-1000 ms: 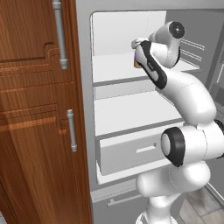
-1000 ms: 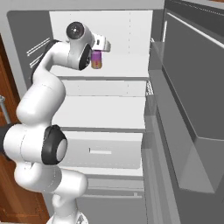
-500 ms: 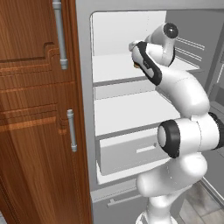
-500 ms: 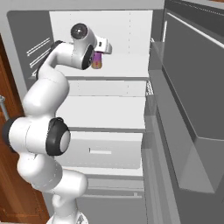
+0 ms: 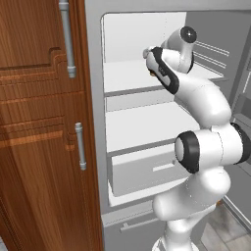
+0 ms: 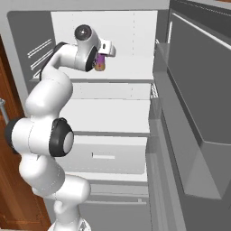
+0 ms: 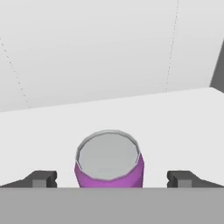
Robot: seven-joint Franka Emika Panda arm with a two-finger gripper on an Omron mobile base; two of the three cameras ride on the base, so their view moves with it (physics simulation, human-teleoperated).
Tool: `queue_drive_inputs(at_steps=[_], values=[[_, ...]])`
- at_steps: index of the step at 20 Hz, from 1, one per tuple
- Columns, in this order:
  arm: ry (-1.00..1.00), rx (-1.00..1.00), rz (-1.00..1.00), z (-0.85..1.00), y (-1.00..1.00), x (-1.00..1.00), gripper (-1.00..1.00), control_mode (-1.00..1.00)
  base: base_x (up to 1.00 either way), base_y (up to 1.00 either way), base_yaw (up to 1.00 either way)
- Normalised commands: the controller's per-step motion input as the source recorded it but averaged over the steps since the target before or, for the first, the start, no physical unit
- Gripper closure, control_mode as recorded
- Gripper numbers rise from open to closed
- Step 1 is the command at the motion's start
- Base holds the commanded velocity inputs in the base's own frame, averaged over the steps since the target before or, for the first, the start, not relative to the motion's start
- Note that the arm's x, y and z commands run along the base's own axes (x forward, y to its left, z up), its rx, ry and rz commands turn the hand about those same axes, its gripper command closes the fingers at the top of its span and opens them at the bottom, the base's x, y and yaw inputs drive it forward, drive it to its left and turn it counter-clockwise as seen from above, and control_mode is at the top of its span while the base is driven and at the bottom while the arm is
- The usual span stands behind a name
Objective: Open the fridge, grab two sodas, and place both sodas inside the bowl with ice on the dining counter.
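The light-grey fridge (image 5: 94, 98) stands open, its door (image 6: 198, 85) swung to the right. A soda can (image 7: 109, 159), purple above orange-brown, stands upright on the white top shelf (image 6: 131, 74). My gripper (image 7: 112, 178) is at that shelf, open, with one fingertip (image 7: 41, 178) on each side of the can and clear gaps to both. From the right base view the can (image 6: 101, 63) shows just under the hand. The red soda, the bowl and the dining counter are out of view.
A brown wooden cabinet (image 5: 39, 122) with steel handles (image 5: 80, 147) stands right beside the fridge on the left. Below the top shelf are a second white shelf (image 5: 142, 122) and a drawer (image 5: 147, 169). The fridge's back wall is well behind the can.
The arm has stretched a little deeper into the fridge and the hand has edged toward the can. The can has not moved.
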Motion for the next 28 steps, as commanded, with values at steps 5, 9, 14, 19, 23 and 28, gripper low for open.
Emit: queue_drive_inputs(at_steps=[5, 9, 14, 19, 23, 28], values=[[0.00, 0.00, 0.00, -0.07, 0.00, 0.04, -1.00, -1.00, 0.00, 0.00, 0.00], [0.00, 0.00, 0.00, -0.05, 0.00, 0.18, -1.00, -1.00, 0.00, 0.00, 0.00], [0.02, 0.00, 0.00, -0.11, 0.00, 0.22, -1.00, -1.00, 0.00, 0.00, 0.00], [0.04, 0.00, 0.00, -0.38, 0.00, 0.10, 1.00, -1.00, 0.00, 0.00, 0.00], [0.02, 0.00, 0.00, -0.22, 0.00, 0.04, 1.00, -1.00, 0.00, 0.00, 0.00], [0.04, 0.00, 0.00, -0.06, 0.00, 0.01, 1.00, -1.00, 0.00, 0.00, 0.00]])
